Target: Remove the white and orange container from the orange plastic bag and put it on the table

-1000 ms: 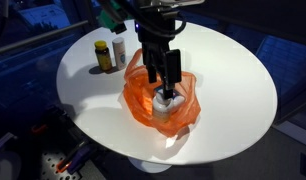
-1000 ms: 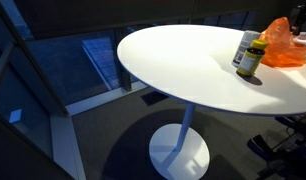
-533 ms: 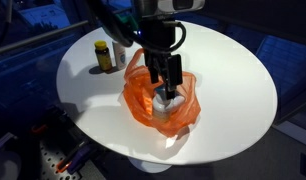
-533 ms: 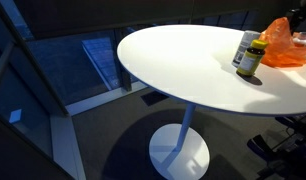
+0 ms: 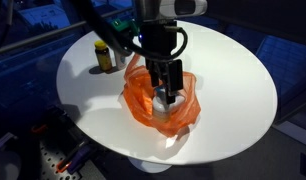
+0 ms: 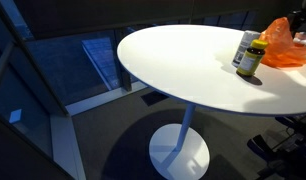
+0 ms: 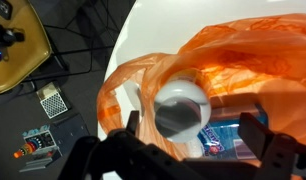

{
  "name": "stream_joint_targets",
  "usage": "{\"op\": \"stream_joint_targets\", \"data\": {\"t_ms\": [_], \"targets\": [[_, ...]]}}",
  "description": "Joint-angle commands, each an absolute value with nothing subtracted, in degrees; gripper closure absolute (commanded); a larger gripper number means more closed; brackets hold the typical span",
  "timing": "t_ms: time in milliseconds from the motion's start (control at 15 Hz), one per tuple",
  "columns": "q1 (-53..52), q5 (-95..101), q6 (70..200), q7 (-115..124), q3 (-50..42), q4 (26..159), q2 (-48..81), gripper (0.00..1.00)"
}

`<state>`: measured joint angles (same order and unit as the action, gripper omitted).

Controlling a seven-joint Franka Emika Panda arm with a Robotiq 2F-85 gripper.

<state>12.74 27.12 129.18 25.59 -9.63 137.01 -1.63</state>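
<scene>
The orange plastic bag [image 5: 143, 98] lies crumpled on the white round table [image 5: 228, 85]; it also shows at the edge of an exterior view [image 6: 285, 45] and fills the wrist view [image 7: 243, 55]. The white and orange container stands upright inside it, its white cap showing [image 5: 165, 101] [image 7: 181, 106]. My gripper [image 5: 167, 88] hangs straight above the bag, reaching into its mouth. In the wrist view the gripper [image 7: 193, 128] is open, with one finger on each side of the cap and not touching it.
A flat blue-and-white packet [image 7: 229, 136] lies in the bag beside the container. A bottle with a yellow cap [image 5: 102, 56] [image 6: 250, 56] stands on the table behind the bag. The table edge [image 6: 153, 85] drops to a dark floor.
My gripper has sunk a little lower into the bag over the white cap. The arm has swung in front of the small bottle next to the yellow-capped one.
</scene>
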Motion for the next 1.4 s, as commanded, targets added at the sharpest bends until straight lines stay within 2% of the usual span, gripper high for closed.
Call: {"op": "stream_joint_targets", "data": {"t_ms": [0,67,133,200,533,600,667,1333], "targets": [[12.78,27.67,130.41,25.70,-10.55,137.38,-1.31,0.00],[12.79,27.72,130.48,25.73,-10.67,137.37,-1.16,0.00],[12.78,27.71,130.49,25.77,-10.79,137.34,-1.00,0.25],[12.77,27.63,130.51,25.77,-10.88,137.29,-0.88,0.26],[12.79,27.26,130.64,25.21,-11.30,137.27,-1.44,0.66],[12.79,27.13,130.62,25.02,-11.28,137.07,-2.05,0.70],[12.77,26.90,130.40,24.69,-11.21,137.04,-2.76,0.79],[10.56,24.53,127.51,23.45,-7.89,134.88,-8.60,0.81]]}}
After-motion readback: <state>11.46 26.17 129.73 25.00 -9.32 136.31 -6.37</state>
